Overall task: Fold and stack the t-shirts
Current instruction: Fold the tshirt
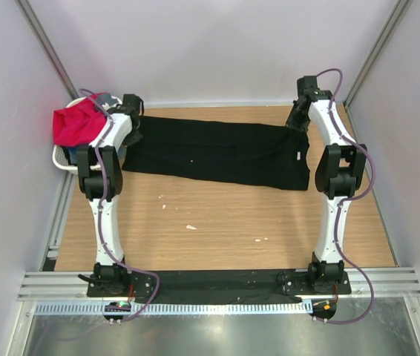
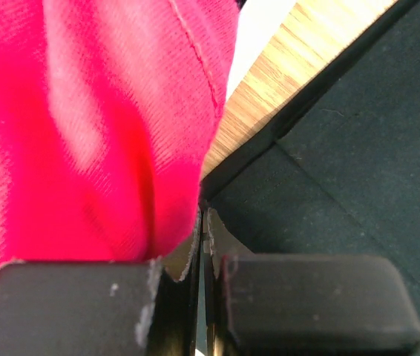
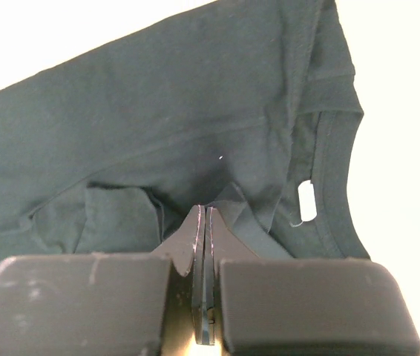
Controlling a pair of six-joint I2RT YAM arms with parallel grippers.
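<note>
A large black t-shirt [image 1: 217, 152] lies folded lengthwise in a long strip across the far part of the table. My left gripper [image 1: 133, 135] sits at its left end. In the left wrist view the jaws [image 2: 204, 215] are shut, pinching the raised edge of the black cloth [image 2: 343, 148]. My right gripper [image 1: 297, 119] is at the strip's far right corner, near the collar. It is shut [image 3: 204, 211] on a puckered fold of the black t-shirt [image 3: 158, 111], beside the white neck label [image 3: 306, 202]. A red-pink t-shirt [image 1: 75, 124] [image 2: 84, 126] is heaped in the basket to the left.
The white laundry basket [image 1: 60, 157] stands at the table's far left edge, against the left arm, with a bit of grey-blue cloth [image 1: 106, 99] behind the red one. Bare wood table [image 1: 217, 222] lies nearer me, with small white specks [image 1: 191, 227]. Walls close in on three sides.
</note>
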